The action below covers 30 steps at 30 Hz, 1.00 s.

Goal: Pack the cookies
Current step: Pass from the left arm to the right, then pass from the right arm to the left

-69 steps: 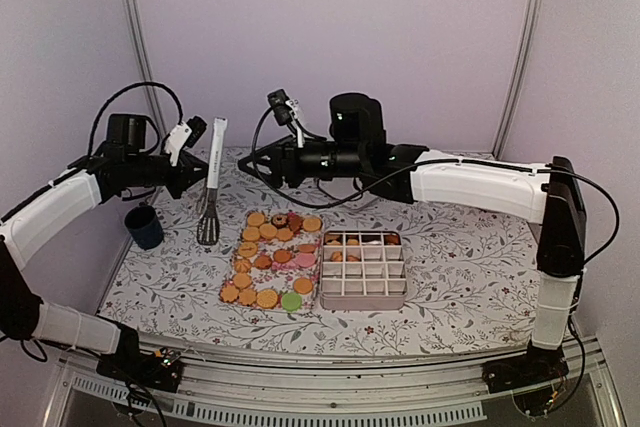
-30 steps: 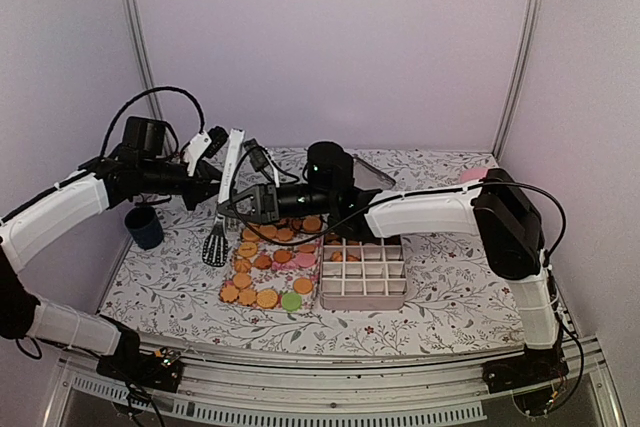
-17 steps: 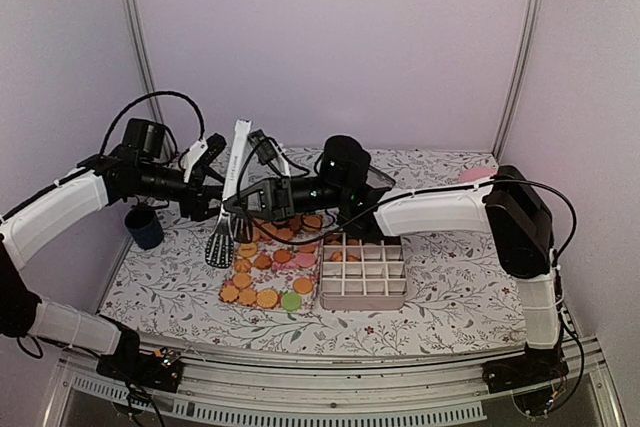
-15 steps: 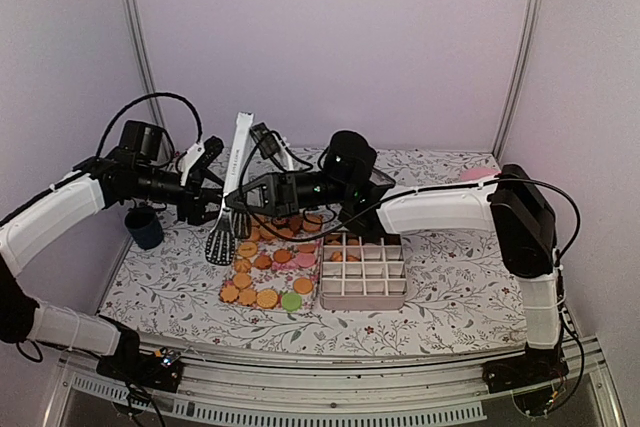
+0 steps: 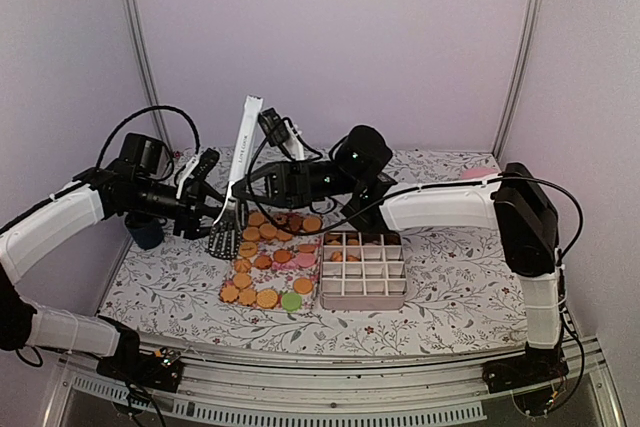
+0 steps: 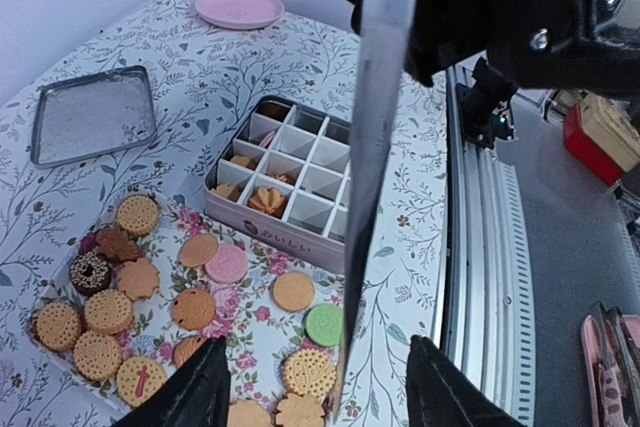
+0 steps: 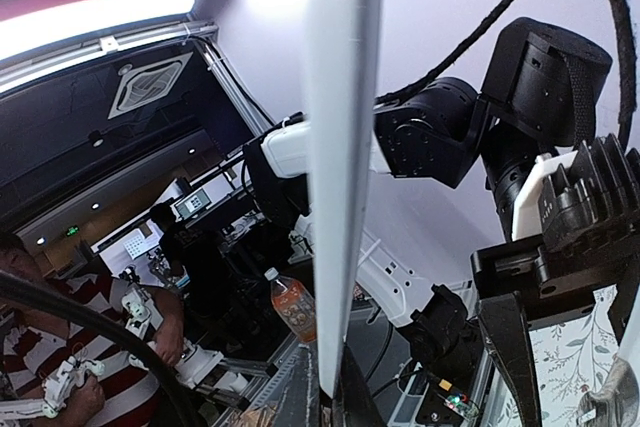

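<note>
The right gripper [image 5: 244,177] is clamping the flat white plastic handle of a spatula with a dark slotted head [image 5: 223,239]. It is holding the tool tilted, with the head hanging near the far left corner of the cookie spread. The left gripper [image 6: 320,352] is standing with its black fingers [image 6: 190,397] spread wide. The handle is passing between them, and neither finger appears to be touching it.

The small round cookies [image 6: 192,308] are mostly grainy golden discs, with a smooth pink one, a green one and a dark ring-shaped one. They are lying on a flat rectangular floral-printed tray [image 6: 255,332]. A few more are sitting in the far cells of a pale pink rectangular tin with white grid dividers [image 6: 285,239], just beside the tray.

A dark blue cup [image 5: 143,235] is standing partly behind the left arm. The handle is cutting across the left wrist view, hiding strips of tray and tin. That view is also showing a square brushed-metal lid [image 6: 90,127], which the right arm is covering from above, and a round pink plate [image 6: 238,7]. The right wrist view is showing the handle edge-on and the left arm's black joints.
</note>
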{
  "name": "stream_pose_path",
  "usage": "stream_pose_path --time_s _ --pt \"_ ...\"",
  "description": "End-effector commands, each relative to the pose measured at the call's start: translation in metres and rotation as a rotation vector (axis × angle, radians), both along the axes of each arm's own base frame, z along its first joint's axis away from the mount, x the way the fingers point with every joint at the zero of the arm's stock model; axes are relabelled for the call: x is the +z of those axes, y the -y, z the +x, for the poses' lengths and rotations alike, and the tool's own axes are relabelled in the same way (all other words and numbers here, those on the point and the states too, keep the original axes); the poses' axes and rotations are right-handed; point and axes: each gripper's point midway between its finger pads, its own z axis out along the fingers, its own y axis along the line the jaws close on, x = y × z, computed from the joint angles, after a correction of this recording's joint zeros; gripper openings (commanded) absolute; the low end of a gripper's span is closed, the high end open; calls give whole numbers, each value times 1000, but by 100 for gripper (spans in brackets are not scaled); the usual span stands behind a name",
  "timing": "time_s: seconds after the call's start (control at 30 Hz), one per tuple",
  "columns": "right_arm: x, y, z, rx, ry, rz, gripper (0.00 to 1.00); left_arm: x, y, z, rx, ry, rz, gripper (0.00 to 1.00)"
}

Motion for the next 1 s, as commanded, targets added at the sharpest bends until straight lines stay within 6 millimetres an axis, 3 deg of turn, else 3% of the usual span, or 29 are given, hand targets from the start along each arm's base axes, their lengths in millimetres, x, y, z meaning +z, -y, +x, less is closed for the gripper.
stream_pose_path --time_s 0.0,0.23,0.57,0.63,0.83,0.97 --pt "2 1 -1 23 7 40 0 11 7 -18 -84 -29 -75 62" --pt "3 -2 0 37 9 52 0 17 9 -26 -121 -35 -94 71" --pt "8 -12 -13 111 8 74 0 -5 5 -3 -13 -19 -28 57" --pt "8 -11 -15 120 10 73 0 -2 6 -4 -20 -17 -33 50" --pt "3 -10 -15 107 15 55 2 9 7 -9 -54 13 -43 0" --pt "-6 -11 -9 55 24 9 23 8 4 -11 -64 51 -12 0"
